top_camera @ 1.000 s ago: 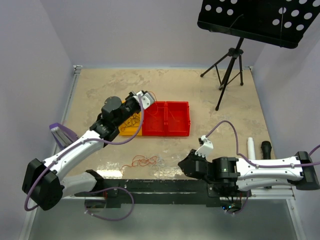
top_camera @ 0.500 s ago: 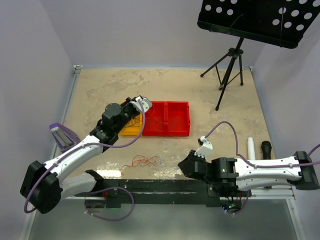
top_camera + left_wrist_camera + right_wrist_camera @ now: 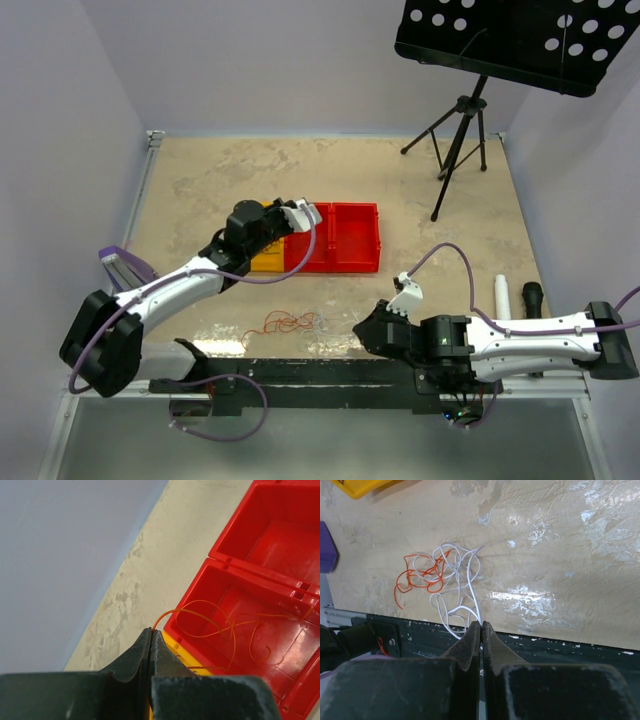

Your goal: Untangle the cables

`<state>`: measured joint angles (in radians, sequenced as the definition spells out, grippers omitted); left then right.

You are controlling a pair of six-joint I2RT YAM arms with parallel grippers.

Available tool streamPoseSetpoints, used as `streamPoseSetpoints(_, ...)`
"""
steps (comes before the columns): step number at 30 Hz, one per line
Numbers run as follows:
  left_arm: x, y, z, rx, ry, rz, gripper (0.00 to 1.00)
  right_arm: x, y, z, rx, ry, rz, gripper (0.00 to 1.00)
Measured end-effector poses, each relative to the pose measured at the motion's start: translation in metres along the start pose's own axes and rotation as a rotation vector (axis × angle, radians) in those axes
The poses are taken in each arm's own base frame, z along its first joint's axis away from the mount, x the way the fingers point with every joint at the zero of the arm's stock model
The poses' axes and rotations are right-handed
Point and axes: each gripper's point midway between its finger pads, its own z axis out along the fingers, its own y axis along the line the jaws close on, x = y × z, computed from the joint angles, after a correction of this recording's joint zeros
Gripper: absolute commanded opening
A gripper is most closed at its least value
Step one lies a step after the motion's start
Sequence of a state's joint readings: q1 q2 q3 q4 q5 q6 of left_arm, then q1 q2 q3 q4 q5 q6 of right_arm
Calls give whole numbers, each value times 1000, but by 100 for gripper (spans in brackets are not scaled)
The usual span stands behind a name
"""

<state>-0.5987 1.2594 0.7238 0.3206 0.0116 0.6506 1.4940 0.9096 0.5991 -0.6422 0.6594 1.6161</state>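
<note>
Clenched at left tool (image 3: 151,630) — seemingly on an orange cable (image 3: 220,630) looping into a red bin (image 3: 280,605). Clamped at right tool (image 3: 480,625) on a white cable (image 3: 465,580), tabletop (image 3: 545,540) beneath.

A: Orange wire (image 3: 234,645) end?
B: Lost btwn left gripper (image 3: 151,630) tips. Yellow bin (image 3: 176,650) mostly covered, red bin (image 3: 280,540) cut off at rt edge.
A: White wire (image 3: 474,592)?
B: End gone behind right gripper (image 3: 480,624) tips.
</note>
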Motion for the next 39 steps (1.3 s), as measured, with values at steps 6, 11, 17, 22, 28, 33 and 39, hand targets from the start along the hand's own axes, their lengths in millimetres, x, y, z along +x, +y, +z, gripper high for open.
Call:
streamPoseSetpoints(6, 10, -23, 25, 85, 37, 65, 0, 0, 2, 0, -6, 0, 5, 0)
streamPoseSetpoints(11, 3, -34, 49, 132, 33, 87, 0, -1, 2, -1, -10, 0, 8, 0)
streamPoseSetpoints(17, 11, -53, 67, 189, 60, 111, 0, -4, 5, -5, -30, 1, 29, 0)
streamPoseSetpoints(22, 36, -76, 68, 261, 132, 118, 14, -7, 6, -9, -45, 1, 42, 0)
streamPoseSetpoints(28, 49, -80, 69, 301, 223, 120, 27, -8, 2, -10, -35, -2, 35, 0)
streamPoseSetpoints(33, 43, -71, 72, 285, 243, 103, 75, -8, 0, -9, -28, -2, 29, 0)
streamPoseSetpoints(39, 11, -52, 50, 265, 186, 59, 100, -8, -2, -9, -19, -3, 23, 0)
